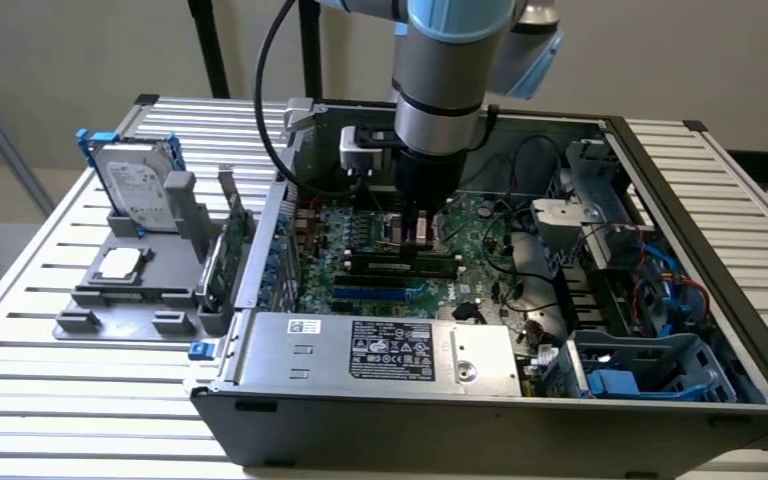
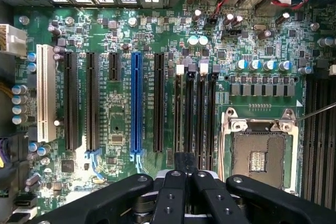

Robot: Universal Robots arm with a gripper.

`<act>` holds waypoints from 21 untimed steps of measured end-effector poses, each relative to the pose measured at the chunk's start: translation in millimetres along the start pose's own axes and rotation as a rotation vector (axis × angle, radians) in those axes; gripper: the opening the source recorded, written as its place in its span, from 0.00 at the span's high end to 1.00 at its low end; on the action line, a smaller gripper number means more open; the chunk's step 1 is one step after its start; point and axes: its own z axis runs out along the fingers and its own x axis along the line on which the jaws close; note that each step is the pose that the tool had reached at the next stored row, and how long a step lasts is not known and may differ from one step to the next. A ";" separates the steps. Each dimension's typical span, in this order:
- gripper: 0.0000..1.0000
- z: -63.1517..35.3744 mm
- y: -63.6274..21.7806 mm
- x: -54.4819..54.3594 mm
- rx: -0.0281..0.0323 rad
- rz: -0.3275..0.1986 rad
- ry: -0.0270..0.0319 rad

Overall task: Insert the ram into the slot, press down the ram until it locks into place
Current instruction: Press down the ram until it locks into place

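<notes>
My gripper [image 1: 420,238] reaches straight down into the open computer case, its tips at the row of black memory slots [image 1: 398,272]. A thin green ram stick [image 1: 381,264] lies along those slots, just under the tips. In the wrist view the fingers [image 2: 178,182] are pressed together, and their ends cover the near end of the parallel black slots [image 2: 200,108]. I cannot tell the ram apart from the slots there, since it would be edge-on. Nothing is visibly clamped between the fingers.
A blue slot [image 2: 136,103] and the open CPU socket [image 2: 260,150] flank the memory slots. The power supply [image 1: 384,350] fills the case front, with cables and a drive cage on the exterior view's right. Outside the case, a grey fixture [image 1: 124,290] holds a hard drive [image 1: 137,190] and an upright green card [image 1: 240,250].
</notes>
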 end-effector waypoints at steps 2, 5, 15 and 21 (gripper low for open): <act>0.89 3.1 -0.1 -0.3 -0.0002 0.000 0.0003; 0.89 6.8 -0.1 -0.4 -0.0005 0.000 0.0015; 0.89 -20.5 0.1 -1.0 -0.0013 0.000 -0.0001; 0.89 -21.9 0.1 -0.6 -0.0012 0.000 -0.0010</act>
